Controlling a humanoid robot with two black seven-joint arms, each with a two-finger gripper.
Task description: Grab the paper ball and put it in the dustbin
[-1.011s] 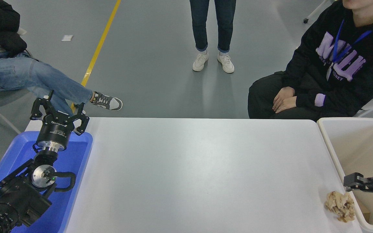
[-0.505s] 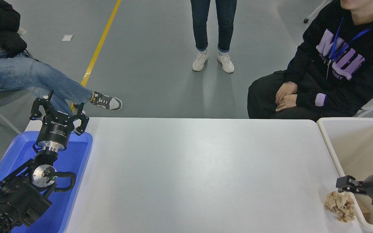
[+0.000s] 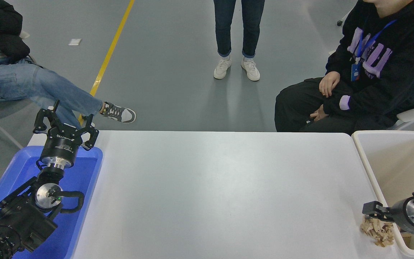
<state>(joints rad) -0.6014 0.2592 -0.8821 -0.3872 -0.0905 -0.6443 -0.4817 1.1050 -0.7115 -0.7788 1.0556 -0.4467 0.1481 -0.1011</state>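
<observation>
The tan-brown crumpled paper ball (image 3: 377,231) lies on the white table (image 3: 221,187) at its near right corner, just left of the dustbin. The dustbin (image 3: 368,165) is an off-white deep bin that stands against the table's right edge. My right gripper (image 3: 368,210) reaches in from the right edge across the dustbin's rim. It hangs directly over the ball's top and partly hides it. My left gripper (image 3: 65,122) is parked at the lower left, open and empty, over the far end of a blue tray.
The shallow blue tray (image 3: 84,187) sits at the table's left edge under my left arm. A person (image 3: 368,72) sits at the far right, another sits at the far left, and a third stands beyond the table's middle.
My right gripper has moved left and down, from over the dustbin's rim to directly above the paper ball. The seated person at the right has shifted. My left arm has not moved.
</observation>
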